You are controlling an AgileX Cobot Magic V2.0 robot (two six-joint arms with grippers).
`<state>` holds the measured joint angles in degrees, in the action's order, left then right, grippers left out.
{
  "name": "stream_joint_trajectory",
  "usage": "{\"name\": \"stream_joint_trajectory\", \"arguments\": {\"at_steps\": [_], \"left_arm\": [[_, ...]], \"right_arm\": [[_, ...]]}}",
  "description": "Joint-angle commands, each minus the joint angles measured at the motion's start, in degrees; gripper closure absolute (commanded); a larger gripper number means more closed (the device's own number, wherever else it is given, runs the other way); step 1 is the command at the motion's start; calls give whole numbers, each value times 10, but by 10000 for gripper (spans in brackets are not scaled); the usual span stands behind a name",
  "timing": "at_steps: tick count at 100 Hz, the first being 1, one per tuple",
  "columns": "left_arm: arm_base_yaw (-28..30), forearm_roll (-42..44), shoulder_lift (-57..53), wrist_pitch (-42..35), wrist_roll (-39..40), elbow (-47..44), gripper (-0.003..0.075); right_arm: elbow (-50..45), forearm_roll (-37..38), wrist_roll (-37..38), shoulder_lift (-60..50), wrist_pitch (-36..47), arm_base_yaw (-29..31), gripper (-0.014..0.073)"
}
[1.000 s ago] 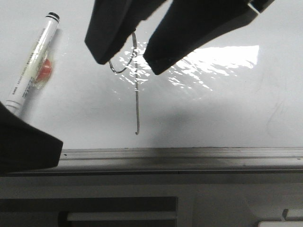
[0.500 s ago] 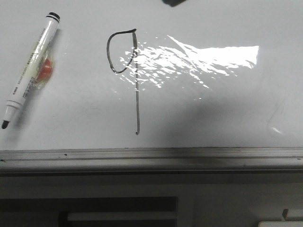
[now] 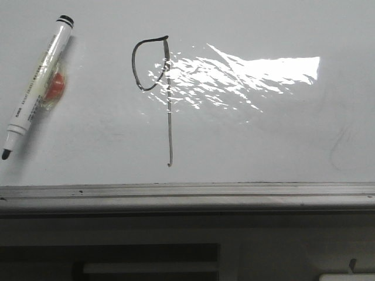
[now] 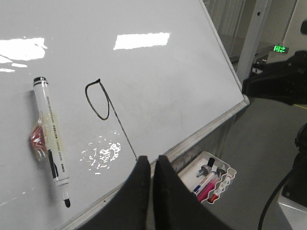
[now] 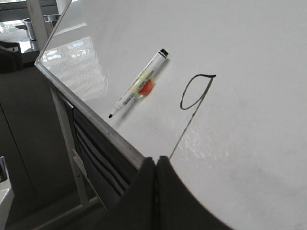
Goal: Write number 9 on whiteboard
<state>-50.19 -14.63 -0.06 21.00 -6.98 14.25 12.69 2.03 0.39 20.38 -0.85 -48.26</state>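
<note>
There is one big shiny white whiteboard (image 3: 263,134) with a grey metal rail along its near edge. On it is one number 9 (image 3: 168,117), a thin black marker line with a small round loop on top and a long straight stem. It sits left of the middle of the board, by the bright glare patch. One white marker pen (image 3: 38,85) with a black tip lies uncapped on the board, well to the left of the 9. A small orange-red thing is stuck to its side.

The two black end effectors show only in the wrist views. The left end effector (image 4: 150,165) and the right end effector (image 5: 156,165) are both closed tight and hold nothing.

A second ago two dark fingers covered the loop of the 9 in the front view, and a dark shape hid the pen tip. Now both are gone.
</note>
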Motion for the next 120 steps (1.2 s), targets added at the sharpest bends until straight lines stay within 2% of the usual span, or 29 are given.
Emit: {"name": "stream_joint_trajectory", "arguments": {"at_steps": [1, 15, 120], "left_arm": [[1, -2, -11, -38, 2, 14, 741], [1, -3, -12, -35, 2, 12, 741], [1, -15, -12, -38, 2, -17, 741]], "right_arm": [[-14, 8, -4, -35, 54, -3, 661], [-33, 7, -4, -67, 54, -3, 661], [-36, 7, -4, -67, 54, -3, 661]]}}
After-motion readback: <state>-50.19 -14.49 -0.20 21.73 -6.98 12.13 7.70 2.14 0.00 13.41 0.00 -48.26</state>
